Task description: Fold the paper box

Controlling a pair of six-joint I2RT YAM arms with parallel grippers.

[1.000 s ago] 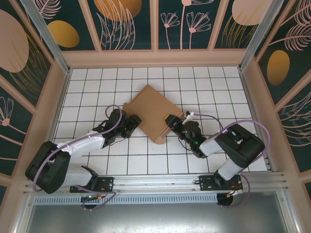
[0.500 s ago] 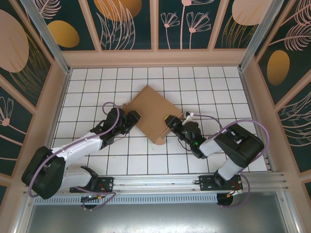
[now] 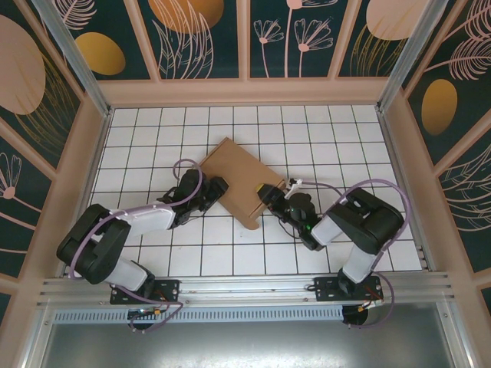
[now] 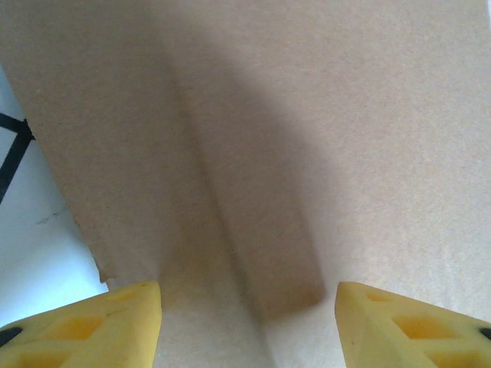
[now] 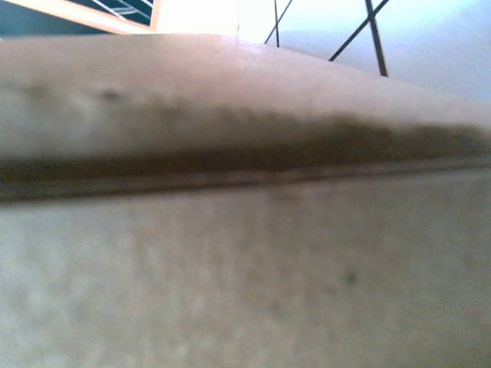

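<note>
Left gripper [image 3: 217, 186]: fingers apart, flat brown cardboard paper box [image 3: 242, 172] just ahead. Right gripper [image 3: 266, 192] opposite, likely bracing it; about half open.

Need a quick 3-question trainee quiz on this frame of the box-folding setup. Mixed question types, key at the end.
1. True or false: the paper box stands propped against the back wall.
2. In the left wrist view, the fingers of the left end effector are: A) pressed together; B) apart, with brown cardboard showing between them; C) clamped on a cable.
3. Fill in: in the top view, the right end effector meets the box on its ___ side (left or right).
Key: 1 false, it lies on the white gridded table; 2 B; 3 right.
</note>
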